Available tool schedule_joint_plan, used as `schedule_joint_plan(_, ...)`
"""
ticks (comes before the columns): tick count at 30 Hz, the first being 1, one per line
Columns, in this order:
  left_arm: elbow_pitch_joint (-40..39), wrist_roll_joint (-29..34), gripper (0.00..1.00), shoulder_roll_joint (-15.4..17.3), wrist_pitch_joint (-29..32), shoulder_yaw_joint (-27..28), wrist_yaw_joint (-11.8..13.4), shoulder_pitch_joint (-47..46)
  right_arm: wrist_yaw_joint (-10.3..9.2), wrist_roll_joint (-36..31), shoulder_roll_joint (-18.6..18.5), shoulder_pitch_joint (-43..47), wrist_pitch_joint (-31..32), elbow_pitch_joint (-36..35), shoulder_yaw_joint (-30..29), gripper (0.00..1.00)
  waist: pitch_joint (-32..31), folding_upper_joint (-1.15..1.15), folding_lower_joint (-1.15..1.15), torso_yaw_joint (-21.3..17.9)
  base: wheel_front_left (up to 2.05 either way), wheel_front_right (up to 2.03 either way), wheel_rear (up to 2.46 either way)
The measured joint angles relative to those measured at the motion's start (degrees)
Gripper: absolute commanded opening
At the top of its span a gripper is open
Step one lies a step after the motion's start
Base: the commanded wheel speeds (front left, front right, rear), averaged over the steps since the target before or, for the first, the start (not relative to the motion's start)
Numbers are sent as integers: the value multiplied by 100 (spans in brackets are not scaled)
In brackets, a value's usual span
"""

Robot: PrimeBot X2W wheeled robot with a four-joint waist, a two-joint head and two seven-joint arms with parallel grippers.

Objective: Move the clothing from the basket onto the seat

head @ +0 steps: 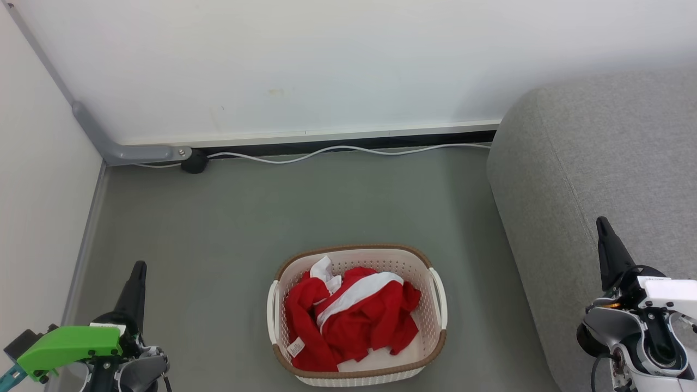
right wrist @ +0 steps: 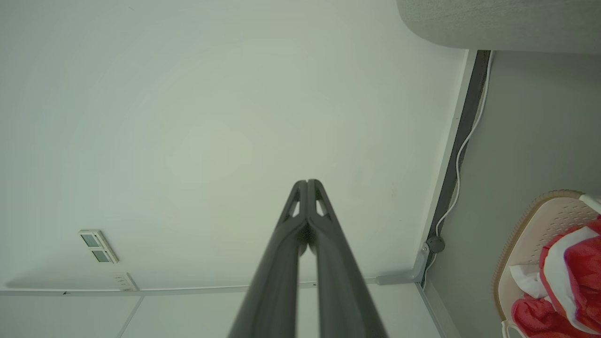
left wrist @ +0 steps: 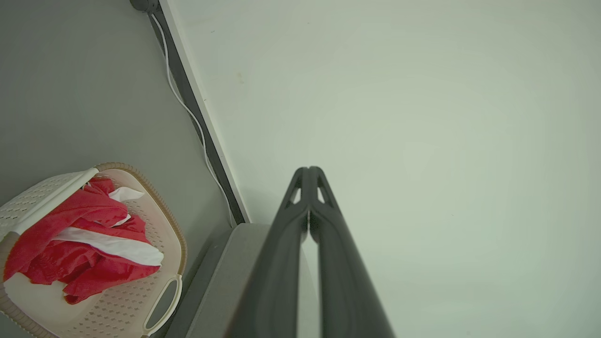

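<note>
A: What lies between the left jaws and the right jaws?
B: A cream perforated plastic basket point(head: 356, 249) with a brown rim, its top uncovered, heaped with red-and-white clothing point(head: 370, 321). There is bare grey floor point(head: 272, 207) on every side of it.
A: Any blocks?
B: The big grey fabric sofa point(head: 599, 163) crowds the right jaws. A white side wall point(head: 38, 190) stands near the left jaws' outer side. Ahead, a white cable point(head: 326, 152) lies along the far wall point(head: 326, 65).

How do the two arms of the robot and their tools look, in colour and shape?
The left tool and the right tool each have two long dark fingers, tapering, with triangular cut-outs near the tips. The left wrist carries a bright green cover; the right wrist a white cover, a grey and black joint housing and a black cable.
</note>
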Motion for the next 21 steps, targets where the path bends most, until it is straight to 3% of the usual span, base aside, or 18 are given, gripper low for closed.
schedule_joint_plan(21,0,0,0,0,-1,0,0,0,0,-1,1,0,0,-1,0,0,0,0,0,0,0,0,0)
